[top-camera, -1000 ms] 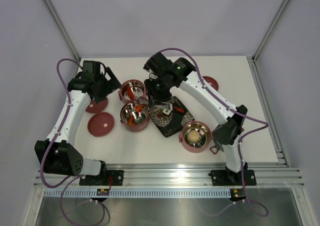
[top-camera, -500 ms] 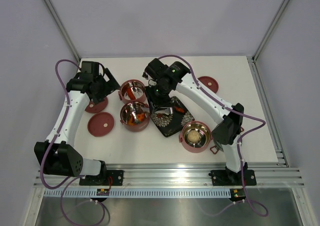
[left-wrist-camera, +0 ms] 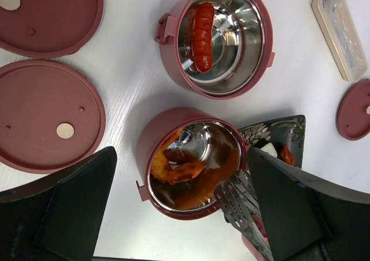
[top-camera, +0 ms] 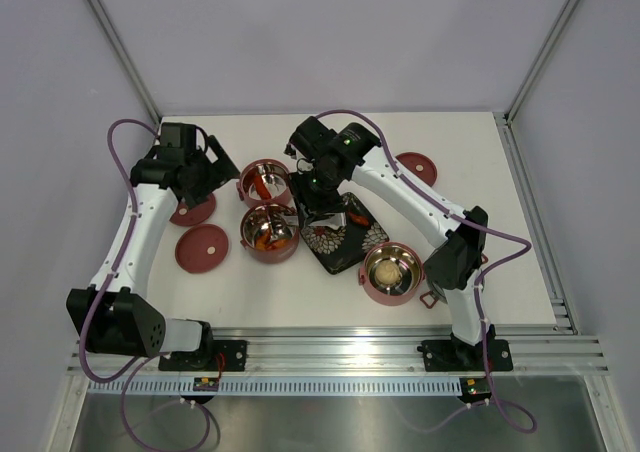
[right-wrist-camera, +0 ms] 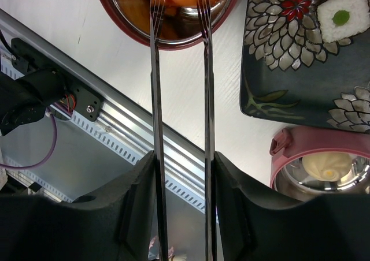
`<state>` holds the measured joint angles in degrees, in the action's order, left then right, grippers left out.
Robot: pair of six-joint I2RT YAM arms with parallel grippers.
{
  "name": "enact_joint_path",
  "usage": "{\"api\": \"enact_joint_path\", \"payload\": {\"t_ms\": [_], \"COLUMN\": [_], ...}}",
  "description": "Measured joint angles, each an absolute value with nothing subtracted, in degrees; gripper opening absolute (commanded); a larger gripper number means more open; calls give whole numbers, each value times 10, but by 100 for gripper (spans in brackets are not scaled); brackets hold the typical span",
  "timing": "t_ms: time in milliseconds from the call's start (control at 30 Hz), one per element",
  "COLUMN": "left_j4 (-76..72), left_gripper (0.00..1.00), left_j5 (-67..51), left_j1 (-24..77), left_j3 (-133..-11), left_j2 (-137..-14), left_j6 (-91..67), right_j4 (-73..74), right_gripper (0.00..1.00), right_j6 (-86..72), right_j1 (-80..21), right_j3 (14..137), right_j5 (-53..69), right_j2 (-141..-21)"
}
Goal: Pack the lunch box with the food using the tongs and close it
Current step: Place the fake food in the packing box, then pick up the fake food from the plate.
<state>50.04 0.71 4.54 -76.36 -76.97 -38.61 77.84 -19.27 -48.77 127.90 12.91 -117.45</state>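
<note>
The table (top-camera: 500, 222) carries everything, and the flowered plate (right-wrist-camera: 272, 93) lies just to the right of the right pincer (right-wrist-camera: 182, 163). The three bowls of the lunch box stand open. The middle bowl (left-wrist-camera: 147, 142) is directly ahead of this pincer, under the tips of the tongs (right-wrist-camera: 206, 99). The sausage bowl (left-wrist-camera: 170, 59) is further ahead, and the ball bowl (right-wrist-camera: 289, 151) is close at this pincer's right side. Two flat lids (left-wrist-camera: 46, 122) lie beside the left pincer (left-wrist-camera: 179, 157), which hangs wide and empty to the left of the middle bowl. The right pincer presses on both arms of the tongs, but only loosely, because the tips stand apart with nothing between them, over the orange chunks (left-wrist-camera: 182, 171). One red piece (left-wrist-camera: 287, 154) is on the plate, so I judge the packing is not finished. I think the danger is in this light grip: if the pads give more room, the thin arms may slide or turn between them, and the next pick will miss. The tips are also low near the rim, so a sideways pull to the plate may catch the wall and push or tip the bowl, spilling the chunks
</note>
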Motion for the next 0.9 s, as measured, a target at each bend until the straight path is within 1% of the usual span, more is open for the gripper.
{"api": "enact_joint_path", "payload": {"t_ms": [33, 67, 167, 333, 500, 633, 733, 900], "left_j4": [500, 500, 500, 500, 500, 499, 498, 498], "left_gripper": [99, 99, 99, 99, 99, 99, 99, 99], "left_j5": [7, 7, 7, 7, 7, 7, 7, 7], "left_j1": [45, 45, 45, 45, 45, 45, 45, 45], "left_j3": [-764, -764, -764, -764, -763, -761, -757, -755], "left_j2": [-769, -768, -765, -759, -757, -754, -754, -754], "left_j6": [-386, -386, -386, -386, -386, -386, -386, -386], "right_j4": [778, 778, 778, 778, 772, 757, 755, 753], "right_gripper": [46, 41, 35, 30, 31, 37, 39, 43], "right_j6": [-193, -192, -192, -191, -191, -190, -185, -174], "right_j1": [-488, -488, -488, -488, -465, -401, -354, -341], "right_j3": [1279, 1279, 1279, 1279, 1250, 1163, 1099, 1032], "right_j5": [128, 127, 119, 77, 44, 26, -3, -25], "right_j2": [-1174, -1174, -1174, -1173, -1139, -1072, -1035, -1028]}}
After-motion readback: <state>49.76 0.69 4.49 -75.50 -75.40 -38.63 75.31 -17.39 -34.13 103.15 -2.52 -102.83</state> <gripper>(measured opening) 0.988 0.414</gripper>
